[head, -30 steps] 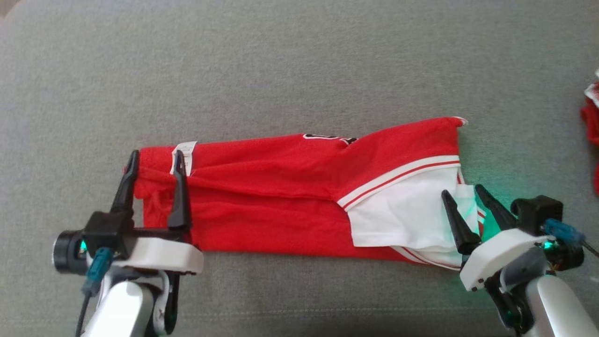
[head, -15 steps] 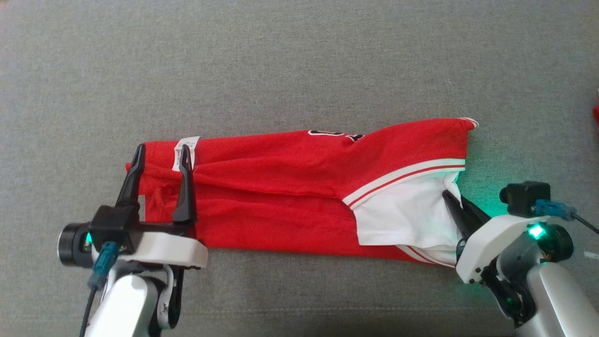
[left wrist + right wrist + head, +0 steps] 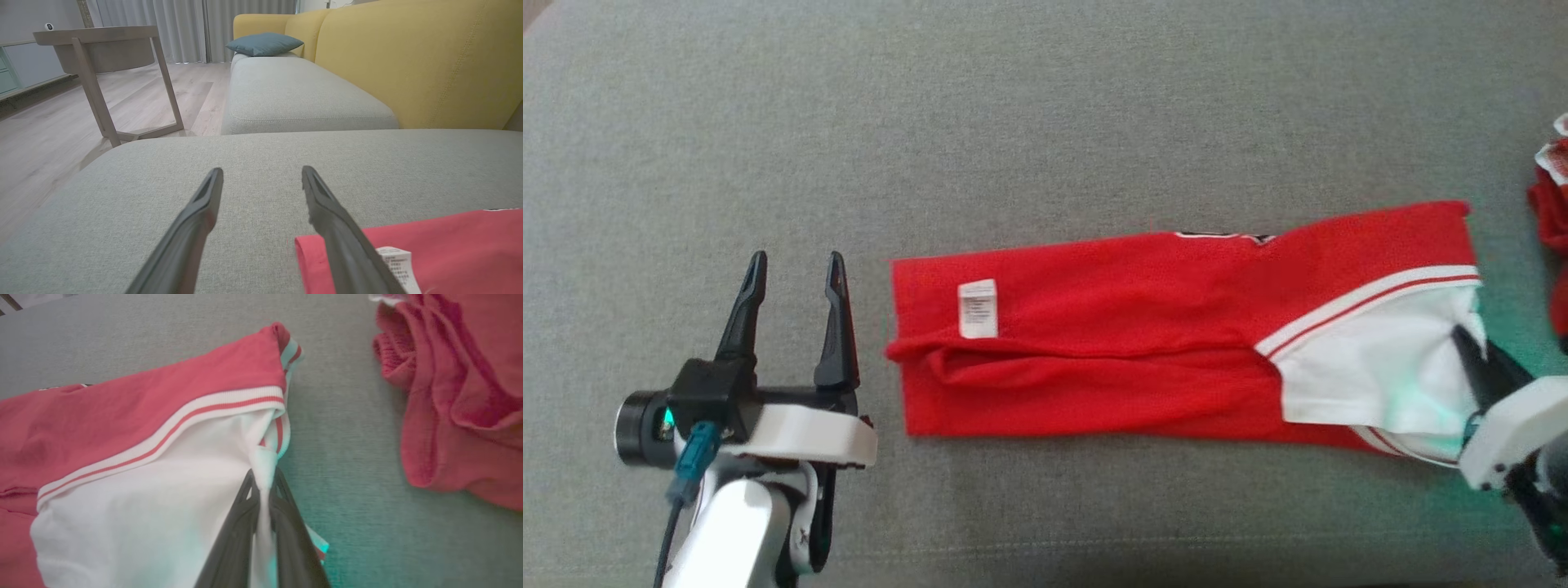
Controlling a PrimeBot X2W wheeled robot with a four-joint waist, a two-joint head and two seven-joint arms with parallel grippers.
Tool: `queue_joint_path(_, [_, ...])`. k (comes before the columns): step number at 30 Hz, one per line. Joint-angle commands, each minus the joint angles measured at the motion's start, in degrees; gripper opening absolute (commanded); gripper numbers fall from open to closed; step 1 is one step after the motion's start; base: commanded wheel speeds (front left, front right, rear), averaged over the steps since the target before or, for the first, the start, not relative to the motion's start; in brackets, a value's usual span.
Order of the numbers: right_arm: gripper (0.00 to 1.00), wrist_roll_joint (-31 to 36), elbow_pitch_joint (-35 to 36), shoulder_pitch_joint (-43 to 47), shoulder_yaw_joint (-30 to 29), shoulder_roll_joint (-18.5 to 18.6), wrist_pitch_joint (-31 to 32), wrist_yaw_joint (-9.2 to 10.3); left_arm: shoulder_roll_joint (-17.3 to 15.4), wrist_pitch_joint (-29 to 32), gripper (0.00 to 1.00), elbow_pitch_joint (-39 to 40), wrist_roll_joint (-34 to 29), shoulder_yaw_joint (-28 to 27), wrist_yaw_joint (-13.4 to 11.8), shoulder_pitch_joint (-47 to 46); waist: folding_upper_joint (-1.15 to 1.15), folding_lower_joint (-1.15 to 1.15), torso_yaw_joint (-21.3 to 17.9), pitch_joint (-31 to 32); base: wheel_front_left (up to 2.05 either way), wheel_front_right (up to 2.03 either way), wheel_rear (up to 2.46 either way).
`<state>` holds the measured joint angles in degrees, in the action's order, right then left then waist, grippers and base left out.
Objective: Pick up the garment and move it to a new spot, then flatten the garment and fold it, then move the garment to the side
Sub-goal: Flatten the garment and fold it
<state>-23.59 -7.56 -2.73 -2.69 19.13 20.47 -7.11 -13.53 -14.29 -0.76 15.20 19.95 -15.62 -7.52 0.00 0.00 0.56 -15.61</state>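
Note:
The garment (image 3: pixel 1143 335) is a red jersey with a white panel and red-and-white trim, folded into a long strip on the grey cushion. Its white label (image 3: pixel 978 308) faces up near the left end. My right gripper (image 3: pixel 1470 347) is shut on the white fabric at the strip's right end; in the right wrist view the garment (image 3: pixel 135 457) is pinched between the closed fingers of my right gripper (image 3: pixel 263 477). My left gripper (image 3: pixel 792 265) stands open over bare cushion, just left of the garment's left edge. In the left wrist view my left gripper (image 3: pixel 261 175) is open, with the garment (image 3: pixel 449 249) to its right.
More red clothing (image 3: pixel 1553 245) lies crumpled at the right edge, close beyond the garment's end, also seen as red clothing (image 3: pixel 457 388). The grey cushion (image 3: pixel 1013 122) spreads wide behind. A yellow sofa back (image 3: pixel 416 57), a blue pillow (image 3: pixel 263 43) and a wooden side table (image 3: pixel 102 53) stand beyond.
My right gripper shut on the white end and dragged the garment to the right. The garment's left end slid out from under my open left gripper, which stayed put.

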Motion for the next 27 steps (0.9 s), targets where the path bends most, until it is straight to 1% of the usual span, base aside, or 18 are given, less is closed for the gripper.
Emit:
queue_joint_path(1, [0.00, 0.4, 2.4, 0.3, -0.1, 2.0, 0.2, -0.37, -0.7, -0.7, 1.00, 1.6, -0.7, -2.2, 0.1, -1.1, 0.00, 0.00, -0.1, 0.3, 0.00, 0.00, 0.00])
queue_joint_path(5, [0.00, 0.9, 6.0, 0.6, -1.1, 3.0, 1.6, -0.37, -0.7, -0.7, 1.00, 1.5, -0.7, -2.3, 0.0, -0.7, 0.00, 0.00, -0.5, 1.3, 0.00, 0.00, 0.00])
queue_joint_path(8, [0.00, 2.0, 11.4, -0.2, 0.6, 3.2, 3.5, -0.37, -0.6, -0.7, 1.00, 1.5, -0.7, -2.3, 0.1, -0.3, 0.00, 0.00, -0.8, 2.2, 0.00, 0.00, 0.00])
queue_joint_path(12, [0.00, 2.9, 18.9, -3.1, 6.4, 3.2, 6.7, -0.37, -0.5, -0.7, 1.00, 1.7, -0.1, -2.3, 0.4, 0.0, 0.00, 0.00, -1.1, 3.0, 0.00, 0.00, 0.00])
queue_joint_path(16, [0.00, 2.1, 22.4, -8.4, 16.0, 2.2, 8.3, -0.37, -0.8, -0.7, 1.00, 1.8, -0.2, -2.2, 0.5, -0.2, 0.00, 0.00, -1.0, 3.2, 0.00, 0.00, 0.00])
queue_joint_path(19, [0.00, 0.6, 21.2, -12.6, 24.3, -0.2, 7.9, -0.37, -0.8, -0.7, 1.00, 1.9, -0.3, -2.0, 0.4, -0.6, 0.00, 0.00, -0.3, 3.1, 0.00, 0.00, 0.00])
queue_joint_path(20, [0.00, 0.6, 21.2, -12.6, 24.3, -0.2, 7.9, -0.37, -0.8, -0.7, 1.00, 1.9, -0.3, -2.0, 0.4, -0.6, 0.00, 0.00, -0.3, 3.1, 0.00, 0.00, 0.00])
queue_joint_path(24, [0.00, -1.8, 15.8, -16.6, 33.6, -5.7, 5.5, -0.37, -0.5, -0.7, 1.00, 1.9, -0.4, -1.5, 0.5, -1.1, 0.00, 0.00, 1.2, 2.6, 0.00, 0.00, 0.00])
queue_joint_path(27, [0.00, -3.4, 10.3, -18.8, 38.3, -10.1, 2.4, -0.37, -0.2, -0.7, 1.00, 1.7, -0.3, -1.2, 0.7, -1.6, 0.00, 0.00, 2.3, 2.1, 0.00, 0.00, 0.00])
